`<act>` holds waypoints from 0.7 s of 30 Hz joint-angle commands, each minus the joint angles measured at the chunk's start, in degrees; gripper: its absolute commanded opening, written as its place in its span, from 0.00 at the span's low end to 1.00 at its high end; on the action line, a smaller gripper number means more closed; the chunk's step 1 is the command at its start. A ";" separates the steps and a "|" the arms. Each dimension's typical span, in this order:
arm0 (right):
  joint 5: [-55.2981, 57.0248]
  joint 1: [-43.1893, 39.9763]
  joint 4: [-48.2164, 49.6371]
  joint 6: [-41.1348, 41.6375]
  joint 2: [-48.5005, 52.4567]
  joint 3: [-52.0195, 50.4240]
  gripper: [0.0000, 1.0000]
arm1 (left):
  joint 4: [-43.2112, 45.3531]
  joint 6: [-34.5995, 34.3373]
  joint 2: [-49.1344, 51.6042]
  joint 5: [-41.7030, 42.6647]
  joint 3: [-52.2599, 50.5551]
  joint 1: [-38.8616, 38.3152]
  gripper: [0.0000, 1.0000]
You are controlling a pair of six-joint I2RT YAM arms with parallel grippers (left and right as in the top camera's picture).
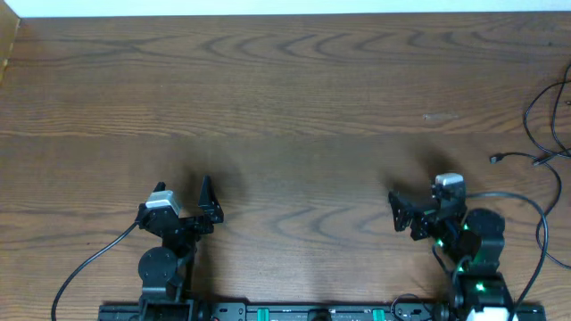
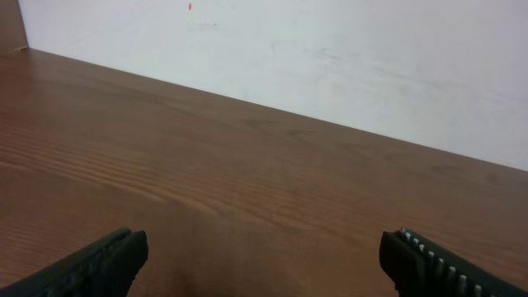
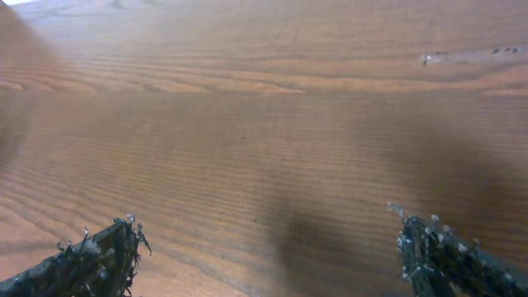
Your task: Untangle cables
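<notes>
One wooden table (image 1: 285, 89) filled nearly the whole overhead view, its brown grain running side to side. Two arms sat at its near edge, the left arm (image 1: 165, 241) and the right arm (image 1: 468, 241), well apart. A thicker black wire (image 1: 89, 263) trailed from the left arm toward the near edge, and another (image 1: 540, 223) looped beside the right arm.

There were two claws. The left claw (image 1: 211, 203) stood with its jaws spread wide and nothing between them; its wrist view showed only table and a white wall (image 2: 330, 49) beyond the left claw (image 2: 264, 247). The right claw (image 1: 397, 212) was likewise spread wide and held nothing, with table grain alone ahead of it (image 3: 266, 231).

The cables (image 1: 526, 116) lay at the far right edge of the table, well away from both claws: thin black cords in loose curves, partly cut off by the picture's edge, so their number could not be told. Two small plug ends (image 1: 494, 159) showed.
</notes>
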 commanded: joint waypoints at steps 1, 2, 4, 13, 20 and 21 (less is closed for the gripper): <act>-0.44 0.42 0.15 0.52 -5.35 -2.71 0.99 | -2.01 0.96 -0.35 -0.48 -1.20 0.20 0.95; -0.44 0.39 -1.31 0.50 -6.71 -2.62 0.99 | -2.01 0.96 -0.35 -0.48 -1.20 0.20 0.95; -0.20 0.39 -3.15 0.48 -9.53 -2.62 0.99 | -2.01 0.96 -0.35 -0.48 -1.20 0.20 0.95; 1.25 0.39 -6.38 -0.72 -22.16 -2.62 0.99 | -2.01 0.96 -0.35 -0.48 -1.20 0.20 0.95; 1.27 0.39 -6.38 -6.43 -33.44 -2.62 0.99 | -2.01 0.96 -0.35 -0.48 -1.20 0.20 0.95; 1.22 0.35 -6.12 -7.32 -33.64 -2.62 0.99 | -2.01 0.96 -0.35 -0.48 -1.20 0.20 0.95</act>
